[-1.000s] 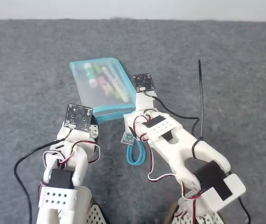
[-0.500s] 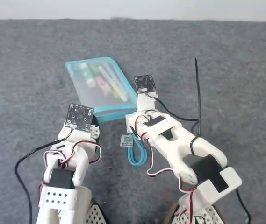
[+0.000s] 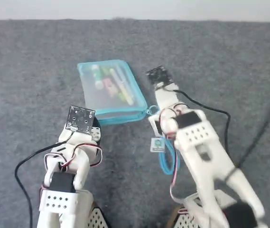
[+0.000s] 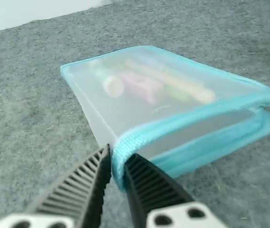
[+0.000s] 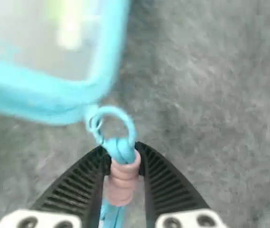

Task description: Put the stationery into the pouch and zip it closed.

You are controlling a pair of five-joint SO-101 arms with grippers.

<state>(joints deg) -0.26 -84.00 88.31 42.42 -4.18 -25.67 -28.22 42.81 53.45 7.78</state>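
The clear pouch (image 3: 110,92) with turquoise trim lies flat on the grey mat, and several pens and markers (image 3: 112,84) show through its top. My left gripper (image 4: 117,159) is shut on the pouch's (image 4: 163,104) near corner seam; in the high view it sits at that corner (image 3: 97,126). My right gripper (image 5: 122,154) is shut on the zipper pull's blue cord and pink bead (image 5: 122,178), just behind the ring (image 5: 111,124) at the pouch's (image 5: 54,57) other near corner. From above, the right gripper (image 3: 153,114) is at the pouch's right near end.
A blue strap loop (image 3: 165,159) with a small paper tag (image 3: 157,145) trails from the pull toward the right arm. Black cables run along the mat to the right (image 3: 210,111) and by the left arm (image 3: 25,164). Open mat surrounds the pouch.
The right arm swung to the right and its gripper closed on the zipper pull at the pouch's corner. The pouch turned and shifted right, and the strap and tag followed. The left arm held still.
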